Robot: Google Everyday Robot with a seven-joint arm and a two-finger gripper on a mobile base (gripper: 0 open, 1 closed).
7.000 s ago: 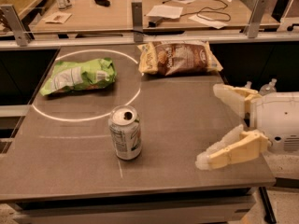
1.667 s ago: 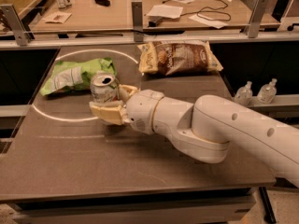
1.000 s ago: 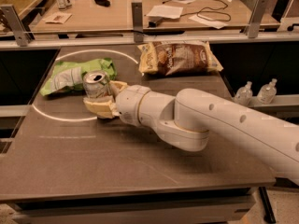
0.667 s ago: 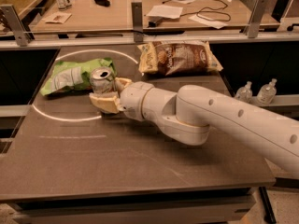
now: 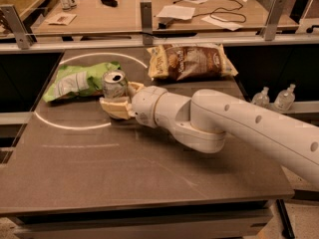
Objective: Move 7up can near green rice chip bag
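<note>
The 7up can (image 5: 114,83), silver-topped with an open tab hole, stands upright right beside the right end of the green rice chip bag (image 5: 79,80), which lies crinkled at the table's left. My gripper (image 5: 117,97) reaches in from the right on a thick white arm (image 5: 224,123), and its cream fingers (image 5: 115,108) sit on either side of the can's lower body, shut on it. The can's label is mostly hidden by the fingers.
A brown and cream chip bag (image 5: 189,61) lies at the back right of the grey table (image 5: 149,173). A white circle line (image 5: 75,127) is marked on the table's left. Two small plastic bottles (image 5: 273,97) stand beyond the right edge. A railing and a cluttered desk lie behind.
My gripper took hold of the can at the table's front middle and carried it back and left to the green bag; over the last second it has shifted only slightly.
</note>
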